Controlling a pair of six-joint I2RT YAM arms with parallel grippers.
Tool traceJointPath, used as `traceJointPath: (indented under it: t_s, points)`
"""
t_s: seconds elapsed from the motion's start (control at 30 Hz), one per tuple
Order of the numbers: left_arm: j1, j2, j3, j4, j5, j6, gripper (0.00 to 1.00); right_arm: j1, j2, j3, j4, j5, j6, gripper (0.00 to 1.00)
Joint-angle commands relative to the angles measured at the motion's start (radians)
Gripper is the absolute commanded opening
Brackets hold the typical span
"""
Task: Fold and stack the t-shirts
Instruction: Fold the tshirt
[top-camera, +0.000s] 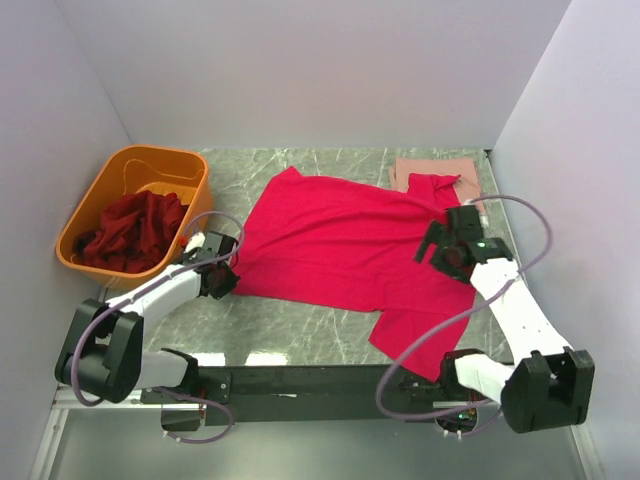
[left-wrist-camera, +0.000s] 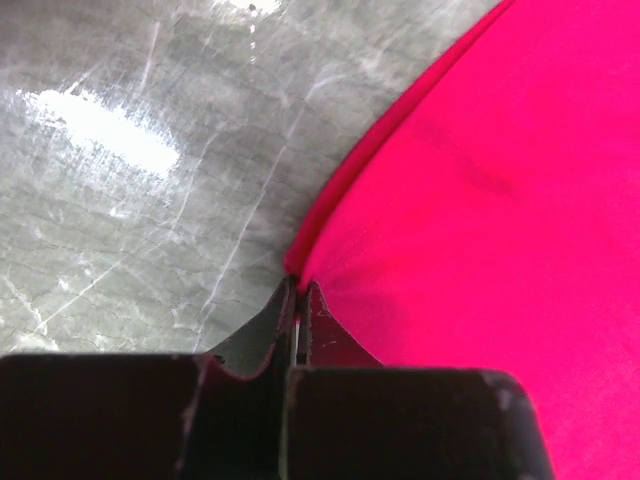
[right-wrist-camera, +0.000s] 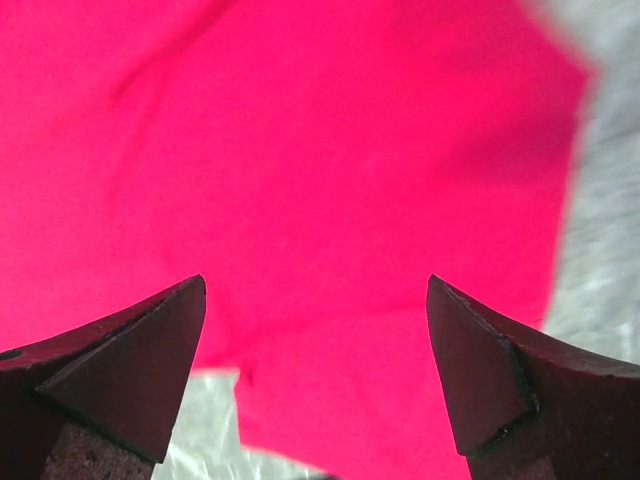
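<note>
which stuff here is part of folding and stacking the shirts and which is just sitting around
Job in hand: crimson shirt, salmon shirt, maroon shirts.
Lying about: orange tub, which only holds the maroon shirts.

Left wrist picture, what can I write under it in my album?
Left gripper pinches the edge of the crimson-pink t-shirt on the grey marble table.

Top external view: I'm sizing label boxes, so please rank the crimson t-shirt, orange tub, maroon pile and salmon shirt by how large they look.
1. crimson t-shirt
2. orange tub
3. maroon pile, inside the tub
4. salmon shirt; the crimson one partly covers it, so only its visible part ranks last
</note>
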Motion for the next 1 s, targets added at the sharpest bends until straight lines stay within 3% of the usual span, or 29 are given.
traceJointPath:
  t_s: [0.0,0.13,0.27,0.37,0.53,0.67,0.9,0.97]
  points:
    - [0.005,-0.055,0.024,-0.004,-0.026,0.029,0.01,0.152,0.022,-0.001,-0.082,0.02,0.036,0.96]
    - [0.005,-0.084,0.043,0.001,-0.047,0.043,0.01,0.473,0.076,-0.014,-0.17,0.002,0.155,0.96]
    - [0.005,-0.111,0.037,0.002,-0.055,0.057,0.01,0.708,0.119,-0.072,-0.232,-0.052,0.298,0.95]
    - [0.005,-0.14,0.028,0.01,-0.044,0.06,0.01,0.818,0.142,-0.096,-0.275,-0.081,0.375,0.94]
    - [0.005,-0.167,0.029,0.013,-0.059,0.072,0.01,0.84,0.157,-0.133,-0.346,-0.074,0.402,0.91]
    - [0.005,-0.171,0.021,0.037,-0.055,0.072,0.01,0.841,0.168,-0.176,-0.262,-0.15,0.386,0.84]
    - [0.005,-0.177,0.034,0.039,-0.067,0.071,0.01,0.826,0.336,-0.195,-0.254,-0.097,0.343,0.77]
    - [0.005,-0.18,0.032,0.042,-0.07,0.065,0.01,0.809,0.355,-0.199,-0.231,-0.098,0.335,0.7]
